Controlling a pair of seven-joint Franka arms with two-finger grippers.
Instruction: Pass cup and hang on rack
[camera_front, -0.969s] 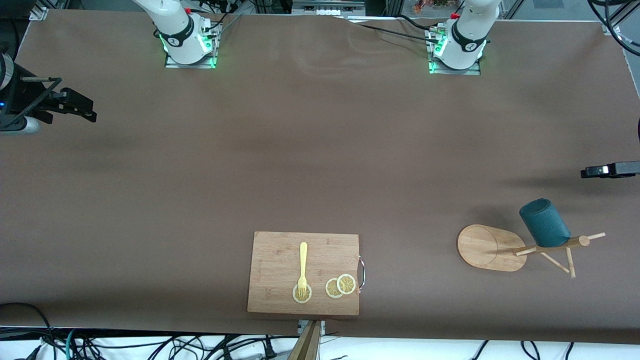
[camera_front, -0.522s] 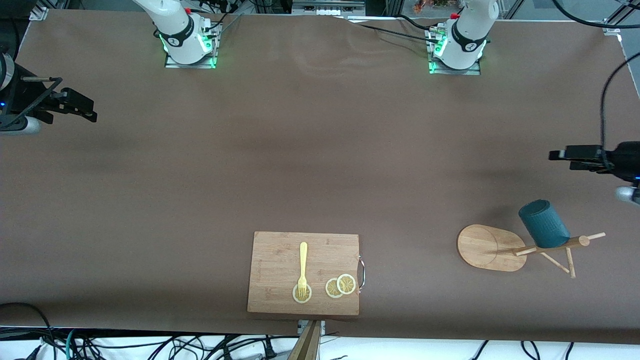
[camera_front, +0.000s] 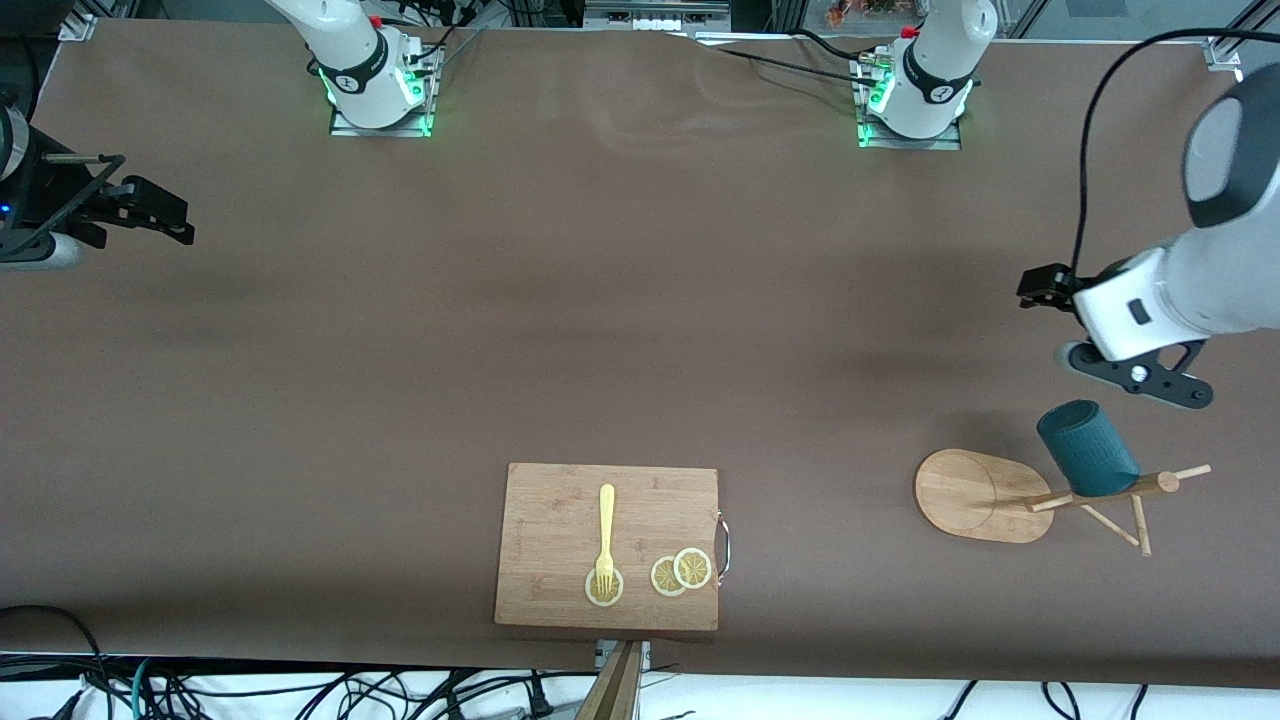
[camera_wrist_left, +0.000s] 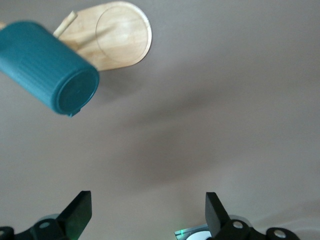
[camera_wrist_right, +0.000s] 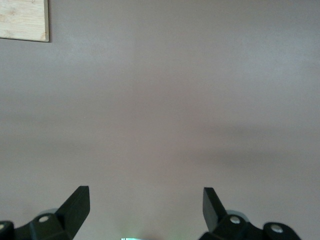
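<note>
brown table (camera_front: 620, 300) carries cup (camera_front: 1088, 447) on rack (camera_front: 985, 495); both end effectors wide.

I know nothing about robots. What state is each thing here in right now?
cup: hanging tilted on the rack, free of both grippers.
rack: upright, base flat on the table.
left gripper: open, empty, over the table near the cup.
right gripper: open, empty, waiting at its table end.
fork: lying on the cutting board, tines on a lemon slice.
</note>
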